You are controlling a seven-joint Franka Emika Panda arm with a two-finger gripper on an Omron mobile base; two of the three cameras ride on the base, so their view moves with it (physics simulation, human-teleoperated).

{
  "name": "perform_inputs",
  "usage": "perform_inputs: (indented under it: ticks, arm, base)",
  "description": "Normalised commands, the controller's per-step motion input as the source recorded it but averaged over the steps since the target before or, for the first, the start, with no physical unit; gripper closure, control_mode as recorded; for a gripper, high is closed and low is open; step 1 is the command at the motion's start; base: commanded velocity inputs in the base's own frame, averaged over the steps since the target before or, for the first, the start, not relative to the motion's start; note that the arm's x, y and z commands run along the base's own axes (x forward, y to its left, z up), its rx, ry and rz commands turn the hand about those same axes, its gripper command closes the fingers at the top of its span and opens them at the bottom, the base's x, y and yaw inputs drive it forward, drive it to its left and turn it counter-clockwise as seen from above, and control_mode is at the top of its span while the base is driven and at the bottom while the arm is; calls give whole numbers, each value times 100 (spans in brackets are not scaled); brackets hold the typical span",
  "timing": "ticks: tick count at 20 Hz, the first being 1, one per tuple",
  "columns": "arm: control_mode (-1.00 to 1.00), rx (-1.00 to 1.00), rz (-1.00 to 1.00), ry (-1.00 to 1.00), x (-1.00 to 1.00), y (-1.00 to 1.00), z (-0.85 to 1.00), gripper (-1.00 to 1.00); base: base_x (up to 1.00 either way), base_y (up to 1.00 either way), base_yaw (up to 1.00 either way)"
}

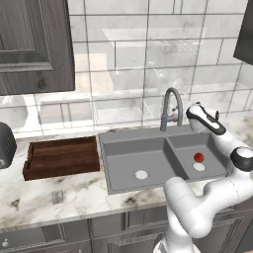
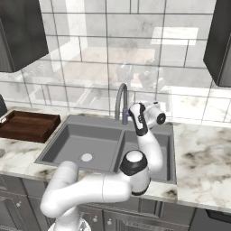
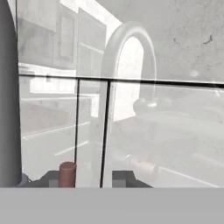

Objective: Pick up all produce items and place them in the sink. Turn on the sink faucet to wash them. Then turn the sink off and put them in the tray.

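Your gripper (image 3: 86, 178) sits right at the faucet (image 1: 171, 106), up behind the sink (image 1: 148, 148) and close to the tiled wall; in the hand view the two dark fingertips (image 3: 52, 178) stand slightly spread at the bottom edge, with the red-tipped handle (image 3: 67, 173) just beside the left one, touching or nearly so, though you cannot tell whether it is pinched. From the base views the hand (image 2: 146, 115) is level with the faucet's lower half and just to its right. The tomato (image 1: 198, 157) lies below and in front of your gripper, in the smaller basin, just beside that basin's pale drain (image 1: 199, 167). The tray (image 1: 62, 156) rests on the marble counter (image 1: 74, 197) well off to the gripper's left, beyond the larger basin. Between you and the fruit stands the arm's own forearm, which in the right base view covers most of the small basin. A dark cabinet (image 1: 34, 44) hangs high to the left, a dark rounded object (image 1: 6, 145) is cut off at the left edge of the left base view, and a small pale thing (image 1: 57, 196) on the counter's front is too faint to identify. No writing can be read anywhere. The wall tiles carry blurred reflections in the hand view.
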Motion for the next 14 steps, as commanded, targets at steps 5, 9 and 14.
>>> perform_inputs:
  ticks: [5, 9, 14]
  arm:
    - [-100, 0, 0, 3, 20, -44, -14, 100]
    - [-100, 0, 0, 2, 13, -44, -20, 100]
    - [-100, 0, 0, 0, 6, -43, -25, 100]
  base:
    - [0, 0, 0]
    - [0, 0, 0]
    - [0, 0, 0]
